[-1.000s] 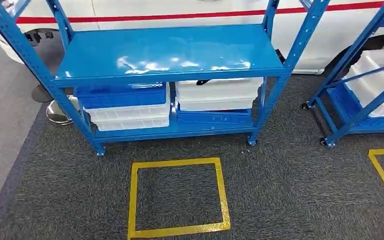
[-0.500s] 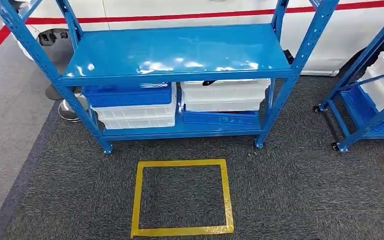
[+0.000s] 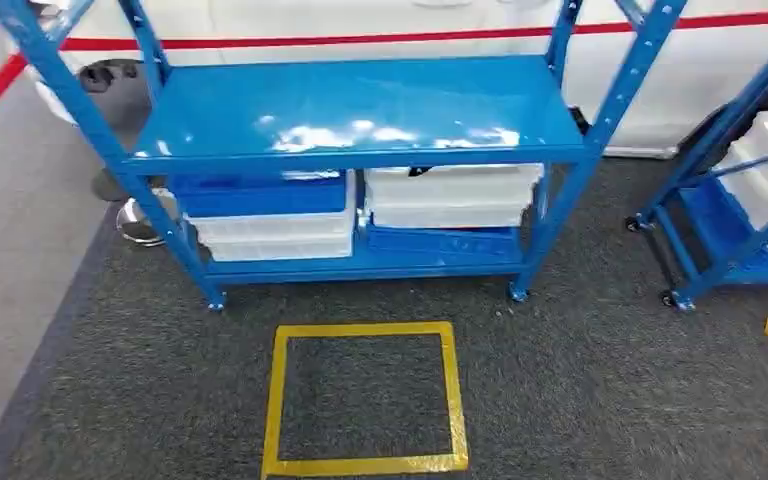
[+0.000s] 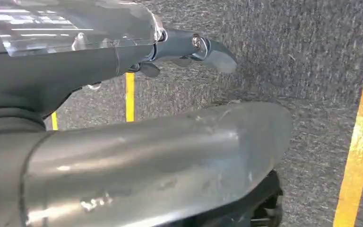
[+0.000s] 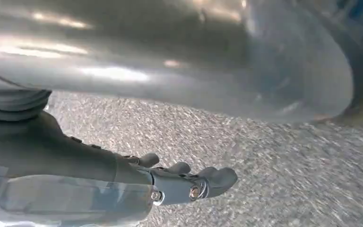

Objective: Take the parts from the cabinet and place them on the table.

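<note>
Left hand [image 4: 189, 49]: hanging over grey carpet, fingers extended and holding nothing; a yellow tape line on the floor close by.
Right hand [image 5: 189, 182]: likewise hanging over carpet, fingers loosely extended, nothing held.
Yellow floor square [image 3: 365, 397]: taped on the carpet directly in front of the cabinet; judged a standing mark.
Cabinet [image 3: 360, 105]: blue steel rack just beyond the square; top shelf bare and glossy.
Left bin stack [image 3: 265, 215]: on the bottom shelf, a blue bin above white ones.
Right bin stack [image 3: 450, 195]: on the same shelf, white bins above a blue one; a small dark item at the top rim, cannot tell what.
Parts: presumably inside the bins; contents hidden under the top shelf.
Second rack [image 3: 750, 190]: off to the right, carrying white bins.
Progress: judged at the very start; nothing picked, reach into the lower shelf, lift-out and carry to a table all outstanding.
</note>
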`<act>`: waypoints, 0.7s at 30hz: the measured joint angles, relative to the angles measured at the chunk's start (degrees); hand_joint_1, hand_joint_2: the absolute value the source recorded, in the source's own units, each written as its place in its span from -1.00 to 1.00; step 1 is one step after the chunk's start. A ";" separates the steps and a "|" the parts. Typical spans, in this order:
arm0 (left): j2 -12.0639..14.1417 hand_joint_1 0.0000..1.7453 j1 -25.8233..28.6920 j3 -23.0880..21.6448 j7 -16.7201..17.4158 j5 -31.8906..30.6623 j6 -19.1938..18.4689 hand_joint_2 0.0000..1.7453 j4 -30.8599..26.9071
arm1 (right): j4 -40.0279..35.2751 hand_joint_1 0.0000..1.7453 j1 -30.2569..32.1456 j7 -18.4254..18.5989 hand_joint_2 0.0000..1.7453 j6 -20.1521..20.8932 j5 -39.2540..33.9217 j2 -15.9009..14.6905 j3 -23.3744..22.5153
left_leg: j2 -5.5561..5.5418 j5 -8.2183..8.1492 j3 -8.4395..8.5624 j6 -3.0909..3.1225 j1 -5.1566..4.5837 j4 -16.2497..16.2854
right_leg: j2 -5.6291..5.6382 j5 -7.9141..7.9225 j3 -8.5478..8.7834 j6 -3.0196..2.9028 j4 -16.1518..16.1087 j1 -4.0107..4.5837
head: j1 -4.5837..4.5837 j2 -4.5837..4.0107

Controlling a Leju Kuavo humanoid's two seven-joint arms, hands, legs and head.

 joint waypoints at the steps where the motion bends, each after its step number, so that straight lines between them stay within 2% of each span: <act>1: 0.00 -1.00 -0.02 0.04 0.04 0.00 0.02 -1.00 0.00 | 0.00 -1.00 -0.01 0.04 -1.00 0.02 0.02 0.00 0.00 | 0.09 -0.06 -0.06 -0.05 0.09 0.04 | -0.07 -2.50 -2.51 0.31 4.64 -0.19 | 0.09 0.00; 2: -0.02 -1.00 0.00 0.07 0.07 0.00 0.02 -1.00 0.00 | 0.00 -1.00 0.01 0.04 -1.00 0.02 0.02 -0.02 0.00 | 0.14 -0.25 -0.07 -0.20 0.09 0.18 | -0.09 -4.22 -4.73 0.64 8.76 -0.46 | 0.04 0.00; 3: -0.02 -1.00 0.02 0.09 0.11 0.00 0.02 -1.00 0.00 | 0.00 -1.00 0.02 0.02 -1.00 0.00 0.02 -0.07 -0.04 | 0.13 -0.50 -0.05 -0.44 0.17 0.40 | -0.11 -4.71 -6.39 1.04 11.57 -0.74 | 0.00 0.00; 4: -0.02 -1.00 0.09 0.13 0.15 0.00 0.02 -1.00 0.00 | 0.00 -1.00 0.02 -0.09 -1.00 0.00 0.02 -0.09 -0.04 | 0.10 -0.80 0.03 -0.74 0.38 0.76 | -0.13 -3.67 -6.56 1.43 11.51 -1.01 | 0.06 0.00; 5: -0.04 -1.00 0.16 0.13 0.22 0.00 0.02 -1.00 0.00 | 0.00 -1.00 0.00 -0.07 -1.00 0.00 0.02 -0.11 -0.07 | 0.00 -1.26 0.12 -1.17 0.72 1.25 | -0.14 -1.37 -5.35 1.87 8.82 -1.30 | 0.02 0.00; 7: -0.07 -1.00 0.19 0.22 0.22 0.00 0.02 -1.00 0.00 | 0.00 -1.00 0.02 -0.02 -1.00 0.00 0.02 -0.20 -0.13 | -0.26 -2.73 0.07 -2.39 1.49 3.14 | -0.10 3.94 -0.41 3.06 -0.98 -2.17 | 0.08 0.00; 8: 0.04 -1.00 0.21 0.28 0.24 0.00 0.04 -1.00 0.00 | 0.02 -1.00 0.09 0.13 -1.00 0.09 0.04 -0.09 -0.13 | -0.34 -3.44 -0.60 -3.09 1.40 4.01 | 0.73 2.45 -0.21 3.25 -1.38 -2.14 | 0.30 0.00; 9: 0.15 -1.00 0.02 0.42 0.35 0.11 0.11 -1.00 0.00 | 0.07 -1.00 0.09 0.13 -1.00 0.22 0.07 0.07 -0.15 | -0.44 -4.37 -1.07 -3.69 1.04 5.44 | 1.30 2.31 -0.50 1.83 -1.68 -2.02 | 0.89 0.00; 10: 0.15 -1.00 0.06 0.48 0.37 0.17 0.00 -1.00 0.00 | 0.07 -1.00 0.16 0.22 -1.00 0.20 0.13 0.00 -0.17 | -0.49 -4.37 -0.98 -3.78 0.95 5.23 | 0.92 2.00 -0.67 0.85 -0.96 -1.97 | 0.34 0.00; 13: 0.15 -1.00 0.10 0.83 0.59 0.70 -0.09 -1.00 0.00 | 0.07 -1.00 0.06 0.28 -1.00 0.26 0.20 0.00 -0.17 | -0.70 -4.89 -0.49 -4.25 1.43 5.26 | 0.59 1.43 -0.23 -0.43 -0.79 -1.73 | 0.13 0.00; 14: 0.15 -1.00 0.06 0.98 0.59 0.81 -0.15 -1.00 0.00 | 0.07 -1.00 0.13 0.31 -1.00 0.26 0.20 0.02 -0.17 | 0.59 -5.52 -0.97 -4.22 1.39 6.91 | 0.32 1.23 0.18 -0.84 -0.87 -1.65 | -0.05 0.00; 15: 0.15 -1.00 -0.05 1.05 0.59 0.83 -0.15 -1.00 0.00 | 0.09 -1.00 0.21 0.33 -1.00 0.26 0.20 0.00 -0.17 | 1.40 -7.04 -2.79 -4.24 1.23 10.27 | 0.08 1.00 0.41 -1.15 -0.89 -1.54 | -0.31 0.00; 17: 0.13 -1.00 -0.16 1.07 0.59 0.85 -0.20 -1.00 0.00 | 0.09 -1.00 0.21 0.37 -1.00 0.26 0.20 0.02 -0.17 | 1.94 -10.94 -8.97 -4.19 1.18 20.69 | -0.47 0.47 0.67 -1.55 -0.89 -1.09 | -0.35 0.00; 18: 0.13 -1.00 -0.08 1.09 0.59 0.85 -0.20 -1.00 0.00 | 0.09 -1.00 0.24 0.37 -1.00 0.33 0.20 0.00 -0.17 | 1.95 -11.39 -11.27 -4.00 1.15 24.11 | -0.57 0.17 0.92 -1.65 -0.88 -0.84 | -0.37 0.00; 19: 0.13 -1.00 0.03 1.11 0.61 0.87 -0.20 -1.00 0.00 | 0.09 -1.00 0.28 0.39 -1.00 0.46 0.20 0.00 -0.20 | 1.95 -10.46 -12.44 -3.67 1.08 24.98 | -0.58 -0.15 1.29 -1.70 -0.89 -0.61 | -0.35 -0.02; 20: 0.13 -1.00 0.18 1.14 0.63 0.94 -0.20 -1.00 0.00 | 0.09 -1.00 0.29 0.39 -1.00 0.55 0.20 0.00 -0.20 | 1.96 -8.05 -12.22 -3.10 0.87 23.02 | -0.60 -0.54 1.83 -1.74 -0.89 -0.38 | -0.35 0.00; 21: 0.13 -1.00 0.29 1.14 0.63 0.94 -0.20 -1.00 0.00 | 0.09 -1.00 0.26 0.46 -1.00 0.57 0.20 0.00 -0.17 | 1.95 -4.79 -10.87 -2.36 0.52 18.85 | -0.64 -0.97 2.50 -1.76 -0.92 -0.10 | -0.37 0.00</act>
